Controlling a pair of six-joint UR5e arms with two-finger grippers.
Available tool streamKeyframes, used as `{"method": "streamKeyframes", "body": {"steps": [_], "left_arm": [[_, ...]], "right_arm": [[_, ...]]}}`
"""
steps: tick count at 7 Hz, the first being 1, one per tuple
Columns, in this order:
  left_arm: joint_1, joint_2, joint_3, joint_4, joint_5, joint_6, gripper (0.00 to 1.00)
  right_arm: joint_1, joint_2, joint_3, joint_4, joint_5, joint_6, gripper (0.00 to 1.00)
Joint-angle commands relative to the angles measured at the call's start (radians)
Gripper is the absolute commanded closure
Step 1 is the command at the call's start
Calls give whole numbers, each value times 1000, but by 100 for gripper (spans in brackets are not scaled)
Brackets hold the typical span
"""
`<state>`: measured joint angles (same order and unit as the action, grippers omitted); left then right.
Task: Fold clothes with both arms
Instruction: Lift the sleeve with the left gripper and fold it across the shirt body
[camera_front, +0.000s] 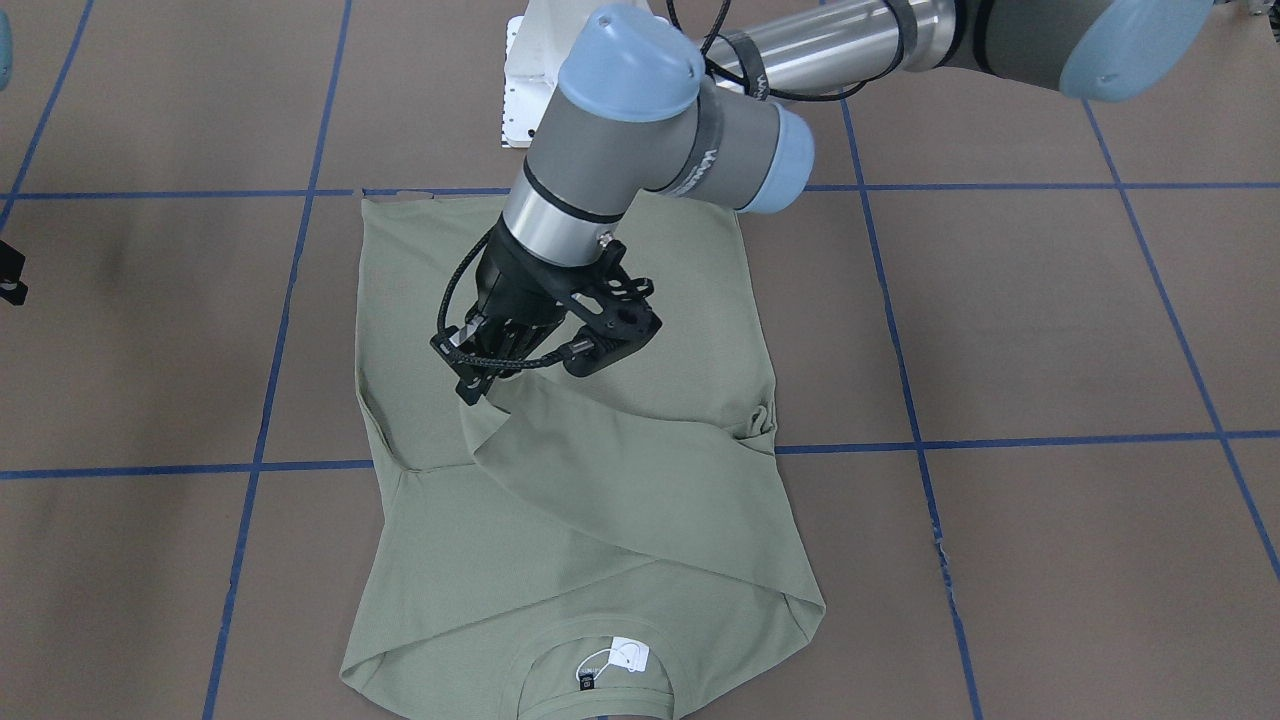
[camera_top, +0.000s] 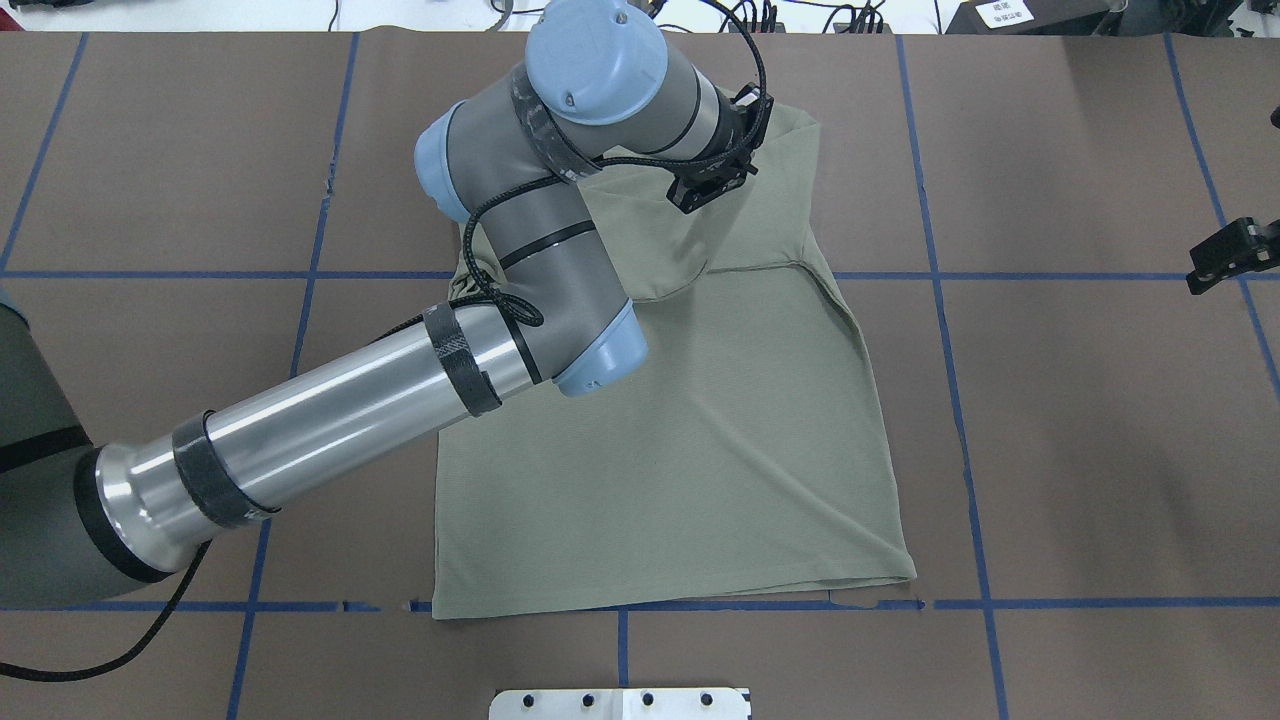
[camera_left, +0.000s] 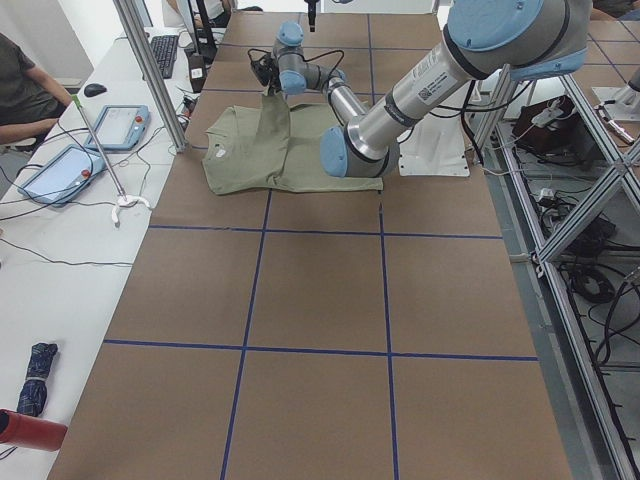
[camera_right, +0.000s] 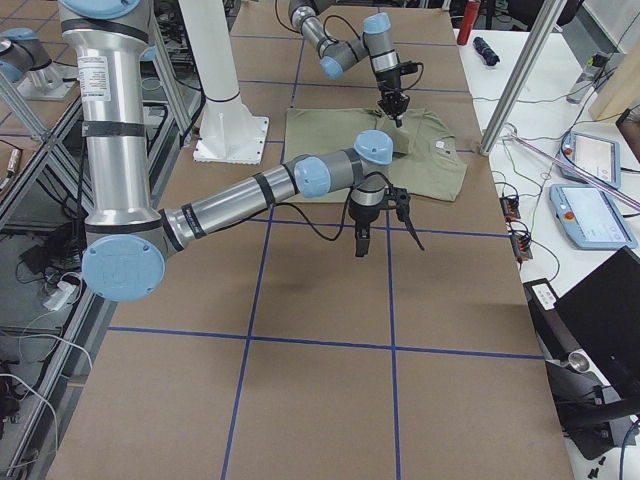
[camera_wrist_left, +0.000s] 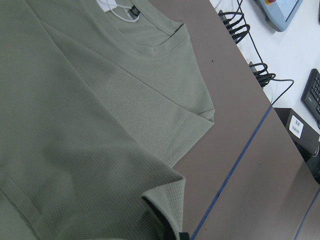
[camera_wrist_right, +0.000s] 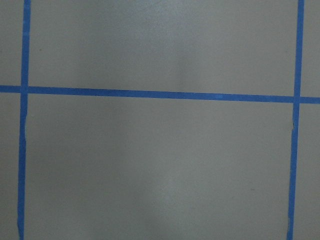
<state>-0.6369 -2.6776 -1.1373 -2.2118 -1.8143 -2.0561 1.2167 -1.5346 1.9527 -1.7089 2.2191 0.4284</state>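
Grey-silver jointed arms (camera_top: 330, 400) (light-blue caps (camera_front: 630, 65), black cables (camera_front: 443, 300)), black jaws

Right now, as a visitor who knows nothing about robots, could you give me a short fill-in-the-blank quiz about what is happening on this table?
1. The shirt lying on the table is ____ in colour.
2. The left end effector is pinching the shirt's ____.
3. The right end effector hangs over bare table, away from the shirt, holding ____.
4. The grid lines on the table are ____.
Missing words: green; sleeve; nothing; blue.
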Motion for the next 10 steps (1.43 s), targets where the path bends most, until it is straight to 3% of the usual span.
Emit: {"method": "streamKeyframes", "body": {"steps": [1,2,3,4,5,7,9,10], "left_arm": [[51,-59,109,-71,74,-6,100],[78,-94,131,-74,102,-18,100],[110,-131,152,-81,105,-39,75],[144,-169,213,-151,136,-38,1],[163,-176,214,-161,204,-39,0],[158,-151,209,-161,207,9,0],[138,-83,115,-140,144,130,0],[120,-49,53,-67,106,198,0]], "right_arm": [[0,1,-1,0,1,3,0],[0,2,-5,0,-1,3,0],[0,10,-11,0,-1,3,0],[0,13,-12,0,-1,3,0],[0,14,-12,0,-1,3,0],[-2,14,-12,0,1,4,0],[0,14,-3,12,14,16,0],[0,10,3,62,20,85,0]]}}
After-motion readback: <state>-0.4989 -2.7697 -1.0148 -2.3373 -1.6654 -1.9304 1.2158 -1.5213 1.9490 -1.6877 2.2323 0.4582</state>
